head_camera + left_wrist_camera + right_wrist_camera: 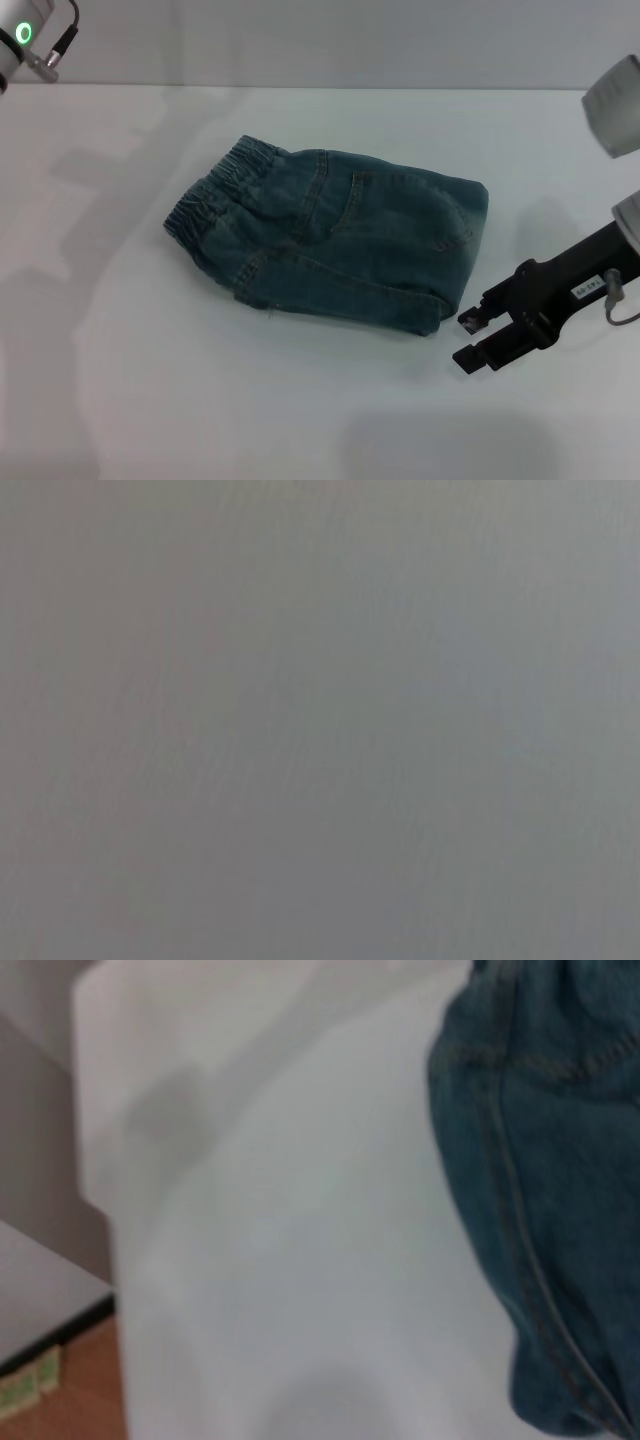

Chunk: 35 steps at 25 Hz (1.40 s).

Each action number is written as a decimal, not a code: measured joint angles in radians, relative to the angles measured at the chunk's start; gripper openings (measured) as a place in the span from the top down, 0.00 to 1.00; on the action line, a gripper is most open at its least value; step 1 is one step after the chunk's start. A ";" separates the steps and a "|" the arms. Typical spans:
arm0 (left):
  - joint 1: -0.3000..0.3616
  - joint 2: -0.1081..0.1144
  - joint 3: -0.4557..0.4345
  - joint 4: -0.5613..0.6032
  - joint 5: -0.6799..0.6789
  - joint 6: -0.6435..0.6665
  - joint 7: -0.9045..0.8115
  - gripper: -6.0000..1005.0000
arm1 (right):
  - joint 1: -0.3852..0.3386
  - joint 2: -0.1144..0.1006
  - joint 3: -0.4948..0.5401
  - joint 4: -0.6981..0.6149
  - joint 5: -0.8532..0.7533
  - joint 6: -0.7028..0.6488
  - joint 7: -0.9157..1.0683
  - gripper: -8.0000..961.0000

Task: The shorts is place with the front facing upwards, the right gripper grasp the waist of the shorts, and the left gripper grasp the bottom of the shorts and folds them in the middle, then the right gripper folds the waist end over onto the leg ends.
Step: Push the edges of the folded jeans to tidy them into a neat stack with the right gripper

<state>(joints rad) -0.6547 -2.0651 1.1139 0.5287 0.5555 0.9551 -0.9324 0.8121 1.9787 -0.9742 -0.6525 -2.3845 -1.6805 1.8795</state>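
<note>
Beside folded shorts [335, 235] — right claw [470, 340] parted

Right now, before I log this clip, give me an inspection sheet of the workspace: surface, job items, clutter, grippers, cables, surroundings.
Surface: white table, only soft shadows on it.
Job's things: the shorts lie folded into a compact bundle, waist end toward the robot's left, the fold edge toward its right.
Clutter: nothing seen.
Grippers: right gripper open, low over the table just off the bundle's near right corner, holding nothing; of the left arm only the wrist shows, raised at the far left corner.
Cables: grey cable on the right wrist; dark cable by the left wrist.
Surroundings: pale wall behind; the right wrist view shows brown floor past the table edge.
</note>
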 joint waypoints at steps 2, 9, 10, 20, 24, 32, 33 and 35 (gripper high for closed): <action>-0.001 0.000 0.000 -0.004 0.000 -0.001 0.001 0.18 | 0.001 0.007 0.000 0.001 -0.016 0.020 0.002 0.36; -0.013 0.001 0.001 -0.027 -0.002 -0.002 0.011 0.18 | 0.003 0.048 0.000 0.006 -0.043 0.134 0.003 0.36; -0.013 0.001 0.001 -0.028 -0.002 -0.002 0.011 0.18 | 0.004 0.053 0.000 0.006 -0.042 0.146 0.001 0.36; -0.026 0.002 0.001 -0.061 -0.003 -0.006 0.011 0.18 | -0.002 0.063 0.008 0.023 -0.037 0.244 -0.004 0.36; -0.026 0.002 0.001 -0.062 -0.003 -0.014 0.018 0.18 | -0.023 0.055 0.061 0.001 -0.036 0.278 -0.004 0.36; -0.027 0.001 -0.005 -0.074 -0.003 -0.021 0.024 0.18 | -0.070 0.049 0.154 -0.086 0.038 0.205 -0.021 0.36; -0.027 0.001 -0.006 -0.075 -0.003 -0.025 0.025 0.18 | -0.078 0.047 0.154 -0.104 0.063 0.168 -0.021 0.36; -0.028 0.002 -0.008 -0.075 -0.003 -0.031 0.029 0.18 | -0.098 0.041 0.164 -0.139 0.139 0.092 -0.027 0.36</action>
<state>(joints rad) -0.6823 -2.0631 1.1063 0.4540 0.5523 0.9238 -0.9033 0.7140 2.0196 -0.8104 -0.7911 -2.2453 -1.5881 1.8524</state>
